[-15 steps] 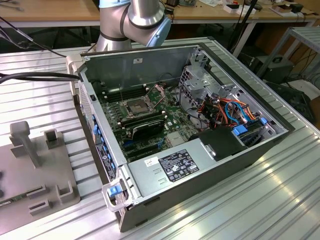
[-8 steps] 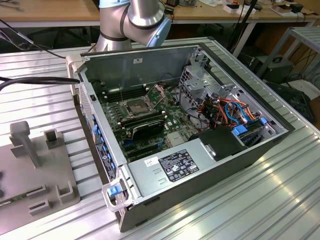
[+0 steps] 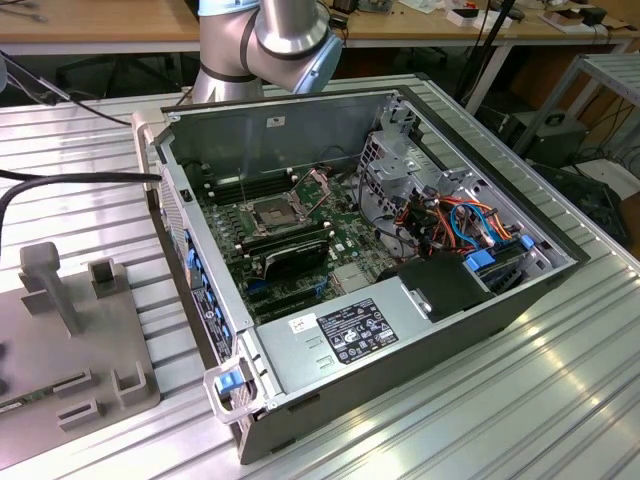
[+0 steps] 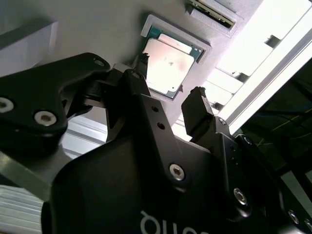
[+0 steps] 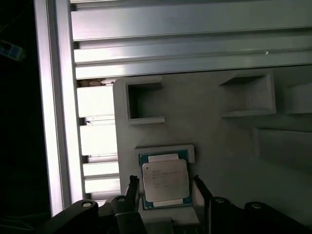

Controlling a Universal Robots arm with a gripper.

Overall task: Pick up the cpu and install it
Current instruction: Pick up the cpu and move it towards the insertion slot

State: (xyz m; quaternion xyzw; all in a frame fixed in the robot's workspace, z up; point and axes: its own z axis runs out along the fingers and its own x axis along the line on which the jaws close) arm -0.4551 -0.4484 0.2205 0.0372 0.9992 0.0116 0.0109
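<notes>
open computer case (image 3: 280, 135) on slatted metal table (image 3: 520, 400) | grey holder plate (image 3: 100, 345) beside it | orange-blue cables (image 3: 462, 222) inside

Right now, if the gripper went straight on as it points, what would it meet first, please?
Most likely the cpu, lying in its recess in the grey holder. The open gripper points at it with a finger either side, so the fingertips might touch the holder first; depth is unclear.

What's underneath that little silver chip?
The cpu lies in a shallow square pocket of a grey holder. Its green edge shows; its underside and the pocket's floor are covered.
</notes>
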